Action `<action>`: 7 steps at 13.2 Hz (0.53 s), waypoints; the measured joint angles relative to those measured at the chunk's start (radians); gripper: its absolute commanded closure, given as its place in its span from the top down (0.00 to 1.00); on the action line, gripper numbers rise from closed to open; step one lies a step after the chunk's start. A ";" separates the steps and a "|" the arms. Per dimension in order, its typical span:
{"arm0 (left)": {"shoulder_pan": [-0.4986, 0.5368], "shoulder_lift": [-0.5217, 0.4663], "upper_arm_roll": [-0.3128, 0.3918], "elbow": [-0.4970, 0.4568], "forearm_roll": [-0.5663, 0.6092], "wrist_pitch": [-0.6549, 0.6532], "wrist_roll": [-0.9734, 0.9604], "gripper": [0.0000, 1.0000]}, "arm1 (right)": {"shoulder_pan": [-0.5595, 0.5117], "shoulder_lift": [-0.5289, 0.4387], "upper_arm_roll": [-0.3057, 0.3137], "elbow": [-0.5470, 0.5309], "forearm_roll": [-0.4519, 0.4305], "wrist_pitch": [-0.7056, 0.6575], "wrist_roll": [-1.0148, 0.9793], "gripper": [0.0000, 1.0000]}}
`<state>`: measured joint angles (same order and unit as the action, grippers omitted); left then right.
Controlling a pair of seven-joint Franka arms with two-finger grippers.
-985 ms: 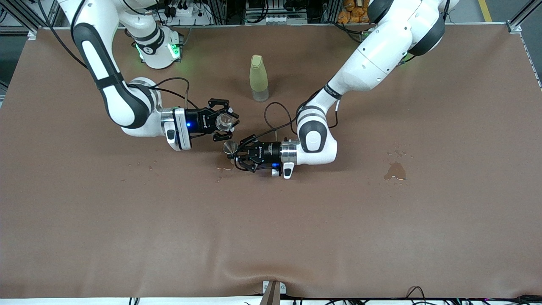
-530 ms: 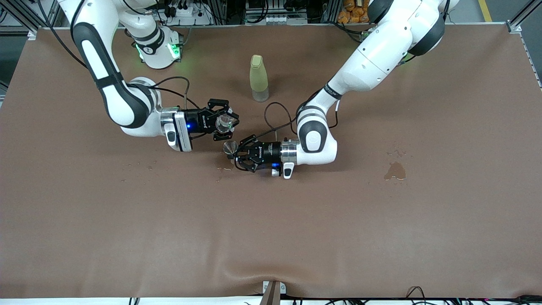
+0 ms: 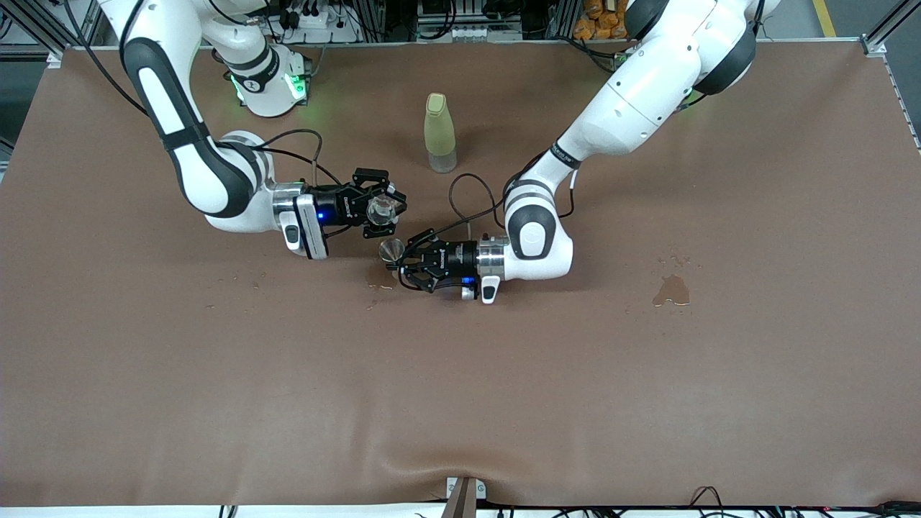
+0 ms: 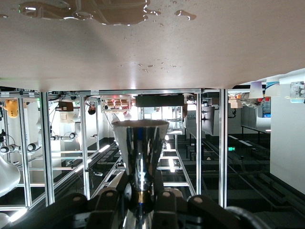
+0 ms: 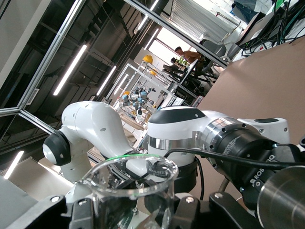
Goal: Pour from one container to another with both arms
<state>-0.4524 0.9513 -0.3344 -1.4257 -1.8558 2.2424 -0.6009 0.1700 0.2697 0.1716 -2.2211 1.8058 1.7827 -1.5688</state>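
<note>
My right gripper (image 3: 385,210) is shut on the small clear glass cup (image 3: 381,208), held high over the middle of the table; the cup's round rim (image 5: 128,174) fills the right wrist view between the black fingers (image 5: 190,210). Just beside and lower in the front view, my left gripper (image 3: 404,263) is shut on the slim waist of the grey metal cup (image 3: 392,251). The left wrist view shows that cup's flared cone (image 4: 140,143) rising from the fingers (image 4: 164,202). The metal cup (image 5: 283,200) also shows in the right wrist view. The two cups are close but apart.
A tall yellow-green bottle (image 3: 439,133) stands farther from the front camera than both grippers. A wet patch (image 3: 671,290) lies toward the left arm's end of the table. Small droplets (image 3: 380,288) dot the brown table cover (image 3: 460,396) by the left gripper.
The right wrist has turned slightly with the glass cup in it; the cup stays almost in place. The left arm has not moved.
</note>
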 measured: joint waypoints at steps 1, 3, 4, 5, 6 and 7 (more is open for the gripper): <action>0.000 0.000 0.000 0.000 0.000 0.000 0.000 0.00 | 0.000 -0.001 0.003 0.002 0.000 0.003 0.011 0.00; 0.000 0.000 0.000 0.000 0.000 0.000 0.000 0.00 | 0.000 -0.004 0.005 0.005 0.000 0.010 0.026 0.00; 0.000 0.000 0.000 0.000 0.000 0.000 0.000 0.00 | 0.000 -0.004 0.006 0.006 0.001 0.010 0.036 0.00; 0.000 0.000 0.000 0.000 0.000 0.000 0.000 0.00 | 0.000 -0.004 0.006 0.006 0.001 0.010 0.051 0.00; 0.000 0.000 0.000 0.000 0.000 0.000 0.000 0.00 | 0.000 -0.004 0.007 0.006 0.001 0.010 0.058 0.00; 0.000 0.000 0.000 0.000 0.000 0.000 0.000 0.00 | 0.000 -0.004 0.009 0.006 0.001 0.012 0.066 0.00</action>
<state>-0.4524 0.9514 -0.3344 -1.4255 -1.8558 2.2424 -0.6009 0.1701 0.2656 0.1806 -2.2151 1.8065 1.7944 -1.5031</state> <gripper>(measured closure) 0.780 0.833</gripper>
